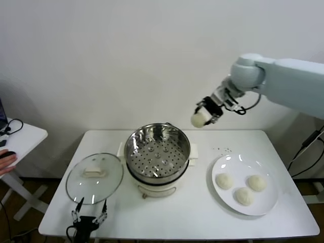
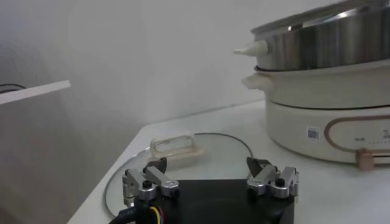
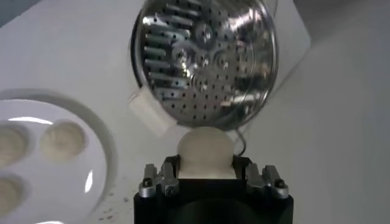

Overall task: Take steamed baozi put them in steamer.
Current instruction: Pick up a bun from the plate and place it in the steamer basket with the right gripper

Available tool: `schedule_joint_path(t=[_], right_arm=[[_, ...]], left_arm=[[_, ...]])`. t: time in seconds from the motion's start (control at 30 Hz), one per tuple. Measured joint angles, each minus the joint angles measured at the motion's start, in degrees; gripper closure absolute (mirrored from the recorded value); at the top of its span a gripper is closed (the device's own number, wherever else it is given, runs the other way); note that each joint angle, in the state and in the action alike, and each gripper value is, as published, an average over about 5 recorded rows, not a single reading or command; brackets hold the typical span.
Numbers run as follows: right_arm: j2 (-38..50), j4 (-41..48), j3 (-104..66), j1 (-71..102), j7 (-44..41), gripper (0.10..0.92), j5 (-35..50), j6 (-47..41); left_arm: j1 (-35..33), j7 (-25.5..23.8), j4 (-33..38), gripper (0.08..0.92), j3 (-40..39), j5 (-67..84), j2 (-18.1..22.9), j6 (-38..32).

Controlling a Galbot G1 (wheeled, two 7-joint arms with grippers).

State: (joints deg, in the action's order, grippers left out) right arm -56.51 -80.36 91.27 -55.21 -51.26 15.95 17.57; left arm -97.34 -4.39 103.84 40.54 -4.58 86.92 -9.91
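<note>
Right gripper (image 1: 204,116) is holding one round off-white steamed bun (image 1: 199,119) in the air high over the counter.

Its fingers (image 3: 159,181) are pinching that bun from both sides, above and just right of the shiny round steel steamer (image 1: 157,153) with the perforated floor, which is sitting mid-counter and appears to be empty. Three more off-white buns (image 1: 243,195) are lying on the flat white plate (image 1: 271,200) toward the right edge. The left gripper (image 1: 89,218) is hovering at the near edge, fingers (image 2: 148,183) spread wide, beside the round glass lid (image 1: 94,177).
</note>
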Motion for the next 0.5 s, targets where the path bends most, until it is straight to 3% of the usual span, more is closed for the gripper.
schedule_joint_path(t=[0.5], right_arm=[[-16.4, 19.29, -3.91, 12.48, 6.65, 0.431, -15.87, 22.78]], left_arm=[[0.21, 0.06, -0.26, 0.177, 0.36, -0.19, 0.4, 0.12]])
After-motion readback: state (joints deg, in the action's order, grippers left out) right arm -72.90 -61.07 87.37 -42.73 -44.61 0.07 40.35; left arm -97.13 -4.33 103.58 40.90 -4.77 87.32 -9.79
